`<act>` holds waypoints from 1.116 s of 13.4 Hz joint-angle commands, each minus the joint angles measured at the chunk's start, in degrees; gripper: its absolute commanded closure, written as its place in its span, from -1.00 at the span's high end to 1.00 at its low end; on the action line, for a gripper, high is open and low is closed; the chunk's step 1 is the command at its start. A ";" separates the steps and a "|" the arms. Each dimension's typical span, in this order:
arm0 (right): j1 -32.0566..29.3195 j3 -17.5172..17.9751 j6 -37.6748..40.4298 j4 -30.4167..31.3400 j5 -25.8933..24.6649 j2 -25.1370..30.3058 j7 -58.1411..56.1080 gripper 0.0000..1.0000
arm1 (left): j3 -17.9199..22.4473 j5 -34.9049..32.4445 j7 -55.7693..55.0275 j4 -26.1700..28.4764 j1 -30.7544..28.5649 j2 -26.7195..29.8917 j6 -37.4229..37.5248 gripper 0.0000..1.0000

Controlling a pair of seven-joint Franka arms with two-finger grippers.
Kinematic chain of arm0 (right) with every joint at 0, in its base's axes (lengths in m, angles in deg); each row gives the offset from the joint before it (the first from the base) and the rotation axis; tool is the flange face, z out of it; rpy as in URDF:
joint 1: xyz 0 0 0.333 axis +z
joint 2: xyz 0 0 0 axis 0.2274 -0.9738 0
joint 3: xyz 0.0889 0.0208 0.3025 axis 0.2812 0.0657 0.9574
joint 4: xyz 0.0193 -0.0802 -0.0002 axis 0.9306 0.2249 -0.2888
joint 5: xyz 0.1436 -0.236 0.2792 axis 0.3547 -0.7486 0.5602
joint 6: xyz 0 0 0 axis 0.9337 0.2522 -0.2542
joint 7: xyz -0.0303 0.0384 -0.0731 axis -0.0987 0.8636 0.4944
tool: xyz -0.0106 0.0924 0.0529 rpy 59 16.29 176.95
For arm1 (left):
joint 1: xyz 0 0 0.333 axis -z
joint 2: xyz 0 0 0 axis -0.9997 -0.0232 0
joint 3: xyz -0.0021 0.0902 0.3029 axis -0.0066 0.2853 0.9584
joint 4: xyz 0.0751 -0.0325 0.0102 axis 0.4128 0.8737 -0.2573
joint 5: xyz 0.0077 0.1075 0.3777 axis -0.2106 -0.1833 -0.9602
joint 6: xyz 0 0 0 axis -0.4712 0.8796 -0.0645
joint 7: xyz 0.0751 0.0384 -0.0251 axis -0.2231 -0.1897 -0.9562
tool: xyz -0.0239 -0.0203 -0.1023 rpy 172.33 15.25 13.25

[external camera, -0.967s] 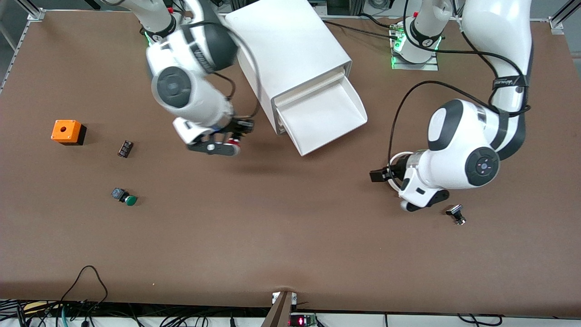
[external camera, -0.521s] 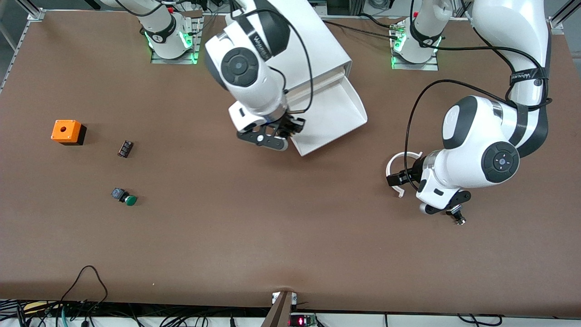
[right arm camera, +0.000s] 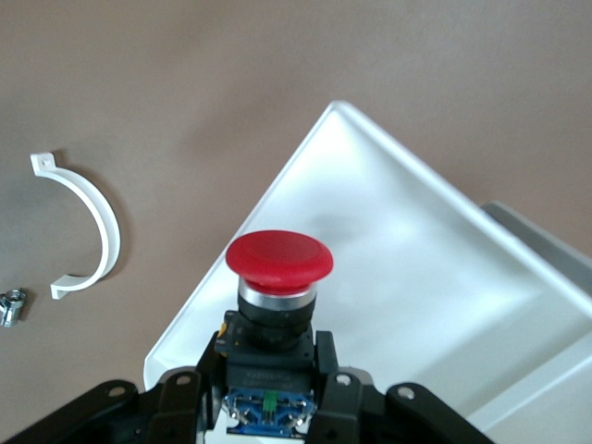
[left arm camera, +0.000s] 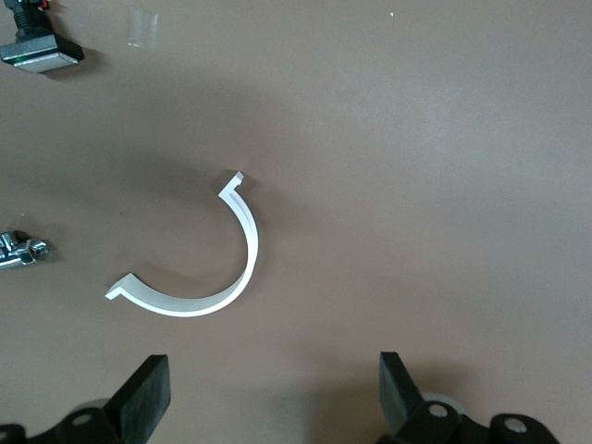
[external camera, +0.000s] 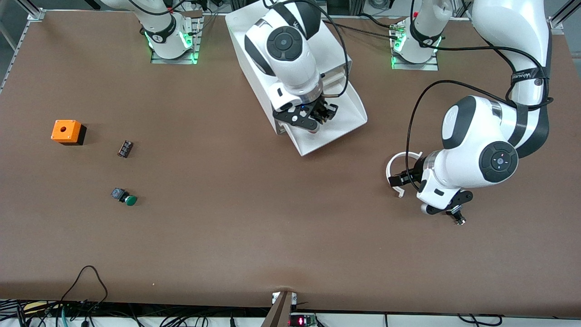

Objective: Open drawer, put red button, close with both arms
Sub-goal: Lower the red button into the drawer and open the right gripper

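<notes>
a: how many push buttons? 
b: two, one red button [right arm camera: 278, 262] and one green button [external camera: 128, 199] at lower left of the front view.

a: boxes, drawers? 
b: one orange box [external camera: 67, 131], one drawer [external camera: 341, 119] open.

a: the rest? 
b: one white c-shaped clip [left arm camera: 199, 263], one small dark block [external camera: 125, 148], two arms.

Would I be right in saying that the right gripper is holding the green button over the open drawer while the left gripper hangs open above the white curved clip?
Not quite: the right gripper holds the red button, not a green one, as the right wrist view shows. The rest stands: it is over the open drawer, and the left gripper hangs open above the white curved clip.
</notes>
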 commanded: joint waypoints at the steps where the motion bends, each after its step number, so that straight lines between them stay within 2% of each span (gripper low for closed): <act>1: 1.59 -0.94 -0.63 -1.78 0.49 -2.84 1.95 -0.79 | -0.37 -2.54 -1.24 0.25 0.17 0.69 0.39 0.98; 6: 2.64 -0.94 -0.63 -1.17 0.75 -4.43 3.18 -0.74 | -0.37 -2.63 -1.94 0.42 0.17 0.69 0.39 0.99; 7: 2.64 -0.94 -0.63 -0.47 0.67 -4.43 3.18 -0.60 | -0.37 -2.63 -1.94 0.42 0.35 0.69 0.39 0.99; 8: 2.64 -0.94 -0.63 -0.29 0.49 -4.43 3.09 -0.18 | -0.37 -2.63 -2.03 0.42 0.44 0.60 0.30 0.99; 10: 2.21 -1.11 -0.63 -0.29 0.49 -4.43 3.18 0.92 | -0.80 -2.63 -5.00 1.21 0.70 0.51 -2.49 0.99; 15: 0.36 -2.69 1.99 -0.55 -1.00 -1.72 1.16 0.99 | -1.07 -2.72 -11.43 4.20 3.24 0.16 -8.92 0.99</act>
